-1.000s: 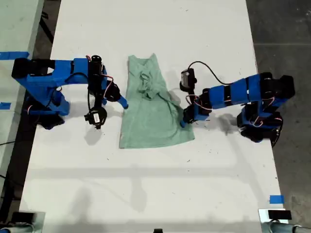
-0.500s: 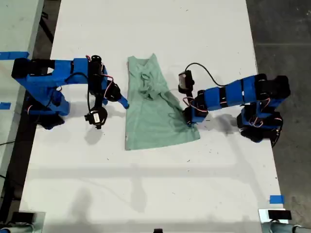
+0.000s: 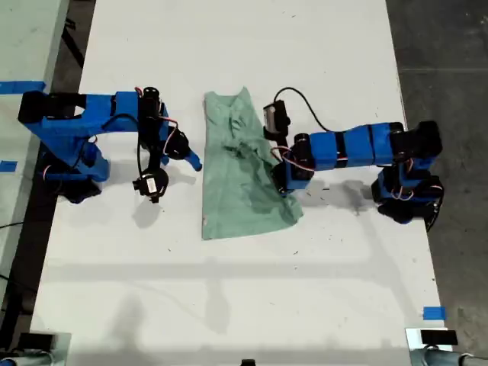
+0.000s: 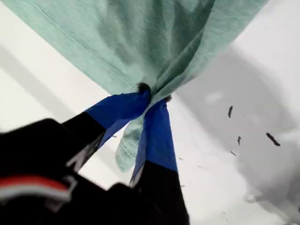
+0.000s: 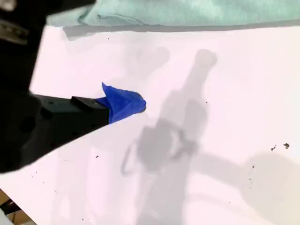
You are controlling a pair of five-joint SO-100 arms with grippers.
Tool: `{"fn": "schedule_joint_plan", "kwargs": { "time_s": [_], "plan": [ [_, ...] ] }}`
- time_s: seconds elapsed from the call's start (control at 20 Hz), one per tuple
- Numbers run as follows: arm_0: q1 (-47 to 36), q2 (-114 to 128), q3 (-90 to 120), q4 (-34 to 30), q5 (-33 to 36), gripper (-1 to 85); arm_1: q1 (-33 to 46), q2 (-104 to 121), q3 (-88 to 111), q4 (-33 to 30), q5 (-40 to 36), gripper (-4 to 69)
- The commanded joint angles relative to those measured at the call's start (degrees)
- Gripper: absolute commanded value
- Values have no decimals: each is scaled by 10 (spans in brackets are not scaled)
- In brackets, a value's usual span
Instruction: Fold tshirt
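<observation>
My first gripper (image 4: 152, 96) is clamped on the tshirt (image 3: 244, 168): in the first wrist view its two blue-taped fingertips (image 4: 123, 108) meet on a pinched bunch of pale mint-green cloth, and the fabric fans away from that pinch while a short tail of it hangs down between the fingers. In the exterior view this gripper (image 3: 279, 183) sits over the tshirt's edge nearest the exterior view's right, on the arm that reaches in from that side, and the cloth around it is gathered and wrinkled.

My second gripper (image 5: 123, 102) holds nothing. The second wrist view shows only one blue-taped tip over bare white bench (image 5: 225, 117), so I cannot tell how far its jaws stand apart. The tshirt's edge (image 5: 178, 14) lies well beyond it in that view. In the exterior view this gripper (image 3: 192, 160) is just beside the tshirt's edge on the exterior view's left, not touching the cloth.

The tshirt lies on the white bench (image 3: 229, 290) between the two arms, roughly in the middle of the exterior view. Its length runs from the far part of the bench toward the near part, bunched and creased in its far half and flatter toward its near hem.
</observation>
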Motion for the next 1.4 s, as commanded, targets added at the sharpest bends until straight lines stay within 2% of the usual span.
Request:
{"fn": "schedule_joint_plan", "kwargs": {
  "time_s": [0.0, 0.2, 0.4, 0.45, 0.5, 0.6, 0.65, 0.7, 1.2, 1.35],
  "plan": [
    [7, 37, -4, -3, -2, 291, -12, -55, -138, 15, 20, -19],
    [7, 37, -4, -5, -4, 291, -19, -108, -175, -47, 62, -19],
    [8, 36, -4, -6, -4, 291, -21, -159, -171, -108, 72, -26],
    [7, 36, -5, -6, -3, 291, -20, -171, -165, -131, 72, 4],
    [7, 36, -5, -6, -2, 291, -22, -185, -165, -143, 74, 116],
    [8, 36, -5, -6, -4, 291, -24, -203, -163, -161, 77, 258],
    [9, 35, -4, -6, -4, 291, -24, -206, -163, -163, 80, 304],
    [9, 33, -4, -6, -4, 291, -25, -202, -163, -163, 81, 305],
    [21, 29, -46, 0, -5, 287, -34, 47, -165, 36, 76, 278],
    [37, 4, -90, 6, -14, 284, -17, 115, -98, 56, 76, 275]
  ]
}}
